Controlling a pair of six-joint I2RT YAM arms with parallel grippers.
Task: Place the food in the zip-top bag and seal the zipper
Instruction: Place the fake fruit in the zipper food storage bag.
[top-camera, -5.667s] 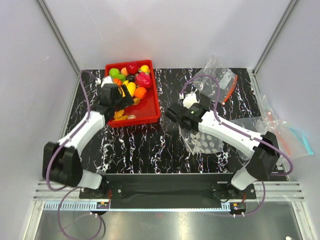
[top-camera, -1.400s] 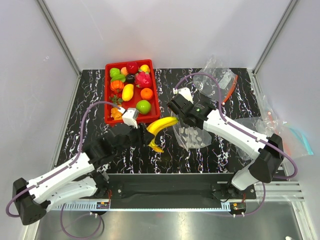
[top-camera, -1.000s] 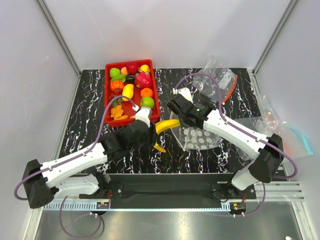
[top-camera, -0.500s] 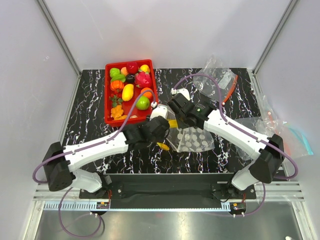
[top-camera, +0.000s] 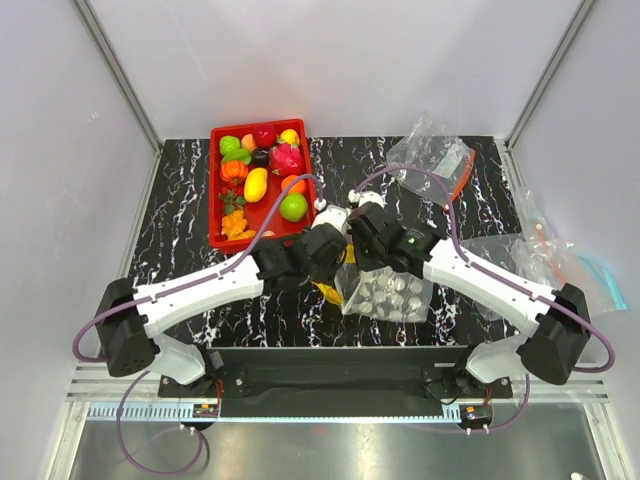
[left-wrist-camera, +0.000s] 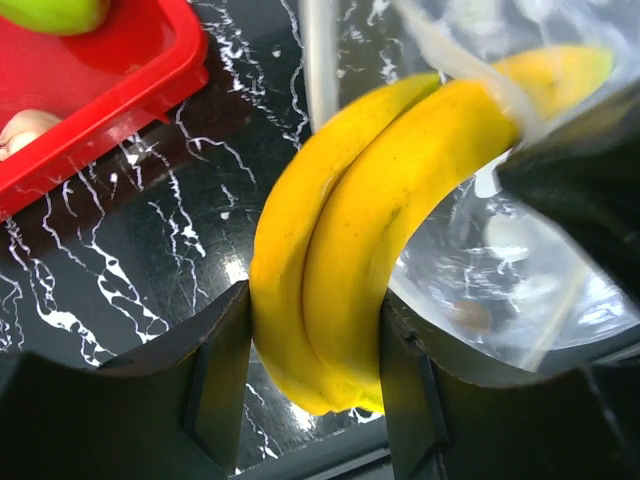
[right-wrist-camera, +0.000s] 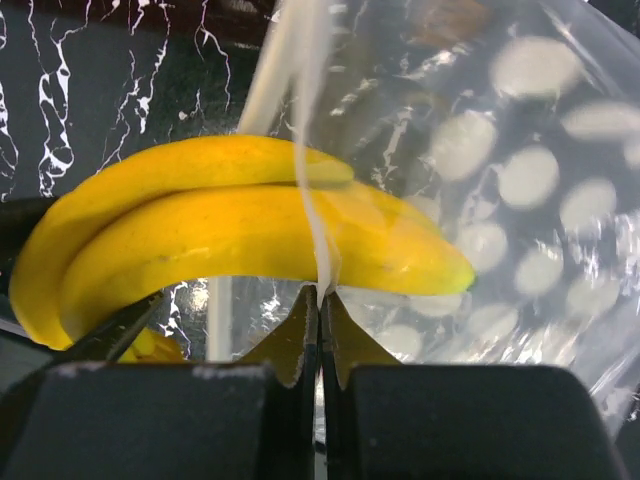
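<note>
My left gripper (left-wrist-camera: 315, 388) clamps the banana (left-wrist-camera: 370, 230) across its thick curve, jaws about half spread, 1 finger on each side. My right gripper (right-wrist-camera: 320, 305) is pinched fully together on a thin fold of the bag (right-wrist-camera: 560, 200) at its mouth edge.

The banana's far tip sits just inside the bag's mouth and shows through the dotted film. The rest of it, along with my left fingers, is outside, just left of the bag. The zipper (right-wrist-camera: 285, 70) is a whitish strip running along the mouth, right beside my pinch.

From above, the 2 grippers meet at the bag's back left corner, and its crumpled body spreads out on the table (top-camera: 180, 220).

The red tray (top-camera: 214, 200) lies behind and left of the bag, near it but apart. In it are the green apple (top-camera: 293, 207), the orange (top-camera: 292, 184), the yellow oval (top-camera: 255, 185) and other toy fruit. More clear bags (top-camera: 435, 160) lie behind and right of the bag.
</note>
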